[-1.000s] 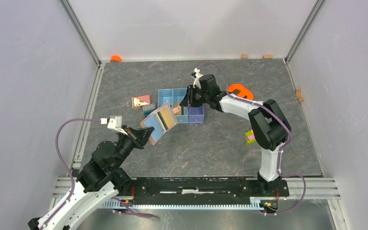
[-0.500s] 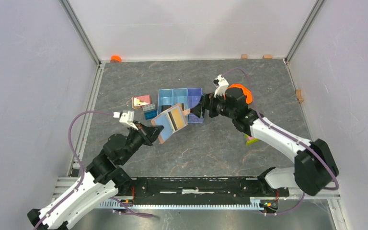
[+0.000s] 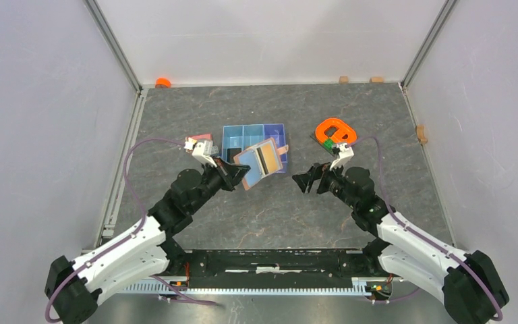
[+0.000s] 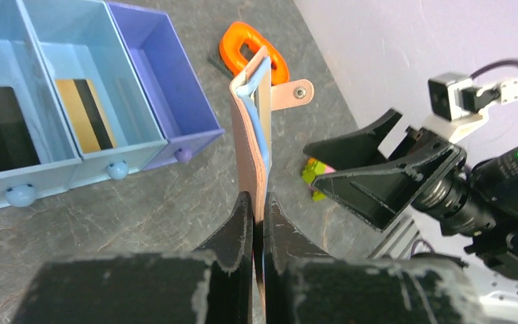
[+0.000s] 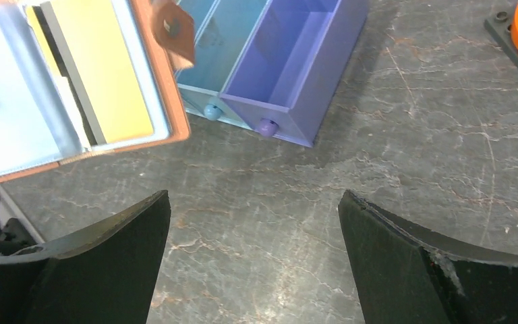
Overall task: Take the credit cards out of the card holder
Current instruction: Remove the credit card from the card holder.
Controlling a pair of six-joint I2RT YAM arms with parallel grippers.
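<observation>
arms point(image 3: 125, 251): white shells, black joints | cables point(image 3: 150, 140): lilac | left hand point(image 4: 256, 209), right hand point(image 5: 253, 197): black wedge fingers

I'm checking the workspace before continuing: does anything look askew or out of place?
The card holder is off the table: the left gripper pinches one edge, holding it open and tilted near the tray. A tan card sits inside.

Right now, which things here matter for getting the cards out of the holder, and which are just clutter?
Job: card holder in the left gripper; yellow card inside it; black card and gold card in the blue tray; open right gripper.
Lying about: orange ring, toy bricks.
</observation>
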